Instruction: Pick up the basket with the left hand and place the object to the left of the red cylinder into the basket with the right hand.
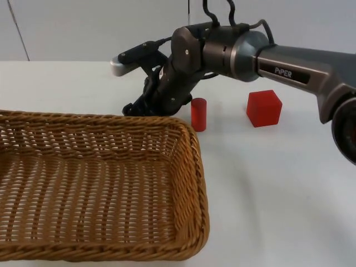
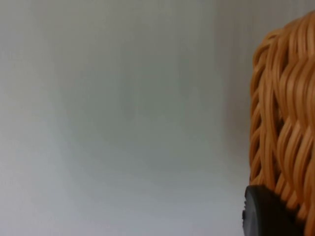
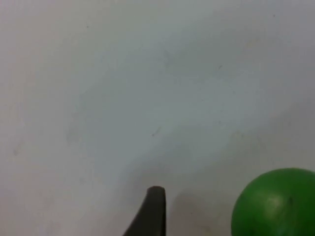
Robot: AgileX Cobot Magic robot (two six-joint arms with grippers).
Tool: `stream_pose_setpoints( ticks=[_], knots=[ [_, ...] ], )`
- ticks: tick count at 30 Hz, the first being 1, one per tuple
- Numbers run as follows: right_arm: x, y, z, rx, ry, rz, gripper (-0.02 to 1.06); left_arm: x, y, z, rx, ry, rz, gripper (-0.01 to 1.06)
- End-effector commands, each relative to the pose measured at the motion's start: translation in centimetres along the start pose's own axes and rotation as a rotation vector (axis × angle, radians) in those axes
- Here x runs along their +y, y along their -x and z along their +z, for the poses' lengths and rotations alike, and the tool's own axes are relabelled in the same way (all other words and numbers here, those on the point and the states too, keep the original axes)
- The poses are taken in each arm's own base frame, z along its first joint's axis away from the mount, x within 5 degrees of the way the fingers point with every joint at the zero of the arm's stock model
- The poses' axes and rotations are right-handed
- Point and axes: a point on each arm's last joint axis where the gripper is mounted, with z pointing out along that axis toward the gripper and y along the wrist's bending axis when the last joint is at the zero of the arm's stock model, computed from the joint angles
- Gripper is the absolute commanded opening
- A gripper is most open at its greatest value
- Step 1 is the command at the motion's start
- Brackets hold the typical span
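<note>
Basket (image 1: 100,189) held by left tool (image 2: 268,211); right tool (image 1: 136,108), opening unclear, near green ball (image 3: 275,204) beside red cylinder (image 1: 198,114). Risk: ball rolling off when nudged.

One wicker basket (image 1: 183,167), one red cylinder (image 1: 198,114), one red cube (image 1: 263,108), one green ball (image 3: 275,204).

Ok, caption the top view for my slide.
Right end effector lowered behind the wicker basket, left of the red cylinder and red cube on the white table.
</note>
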Motion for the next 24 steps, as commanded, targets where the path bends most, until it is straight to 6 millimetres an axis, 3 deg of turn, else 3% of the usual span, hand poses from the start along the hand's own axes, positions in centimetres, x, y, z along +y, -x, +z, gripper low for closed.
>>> stream_pose_setpoints(
  ticks=[1,12,24],
  knots=[
    [-0.1,0.7,-0.7,-0.035,-0.001,-0.002,0.81,-0.2,-0.1,-0.2,-0.008,-0.012,-0.005,0.00],
    [-0.1,2.1,-2.5,-0.075,0.007,-0.027,0.81,-0.1,-0.1,-0.2,-0.009,-0.010,-0.001,0.00],
    [0.0,0.9,-0.7,-0.052,0.007,-0.020,0.78,-0.1,-0.1,-0.2,-0.009,-0.010,0.004,0.00]
  ],
)
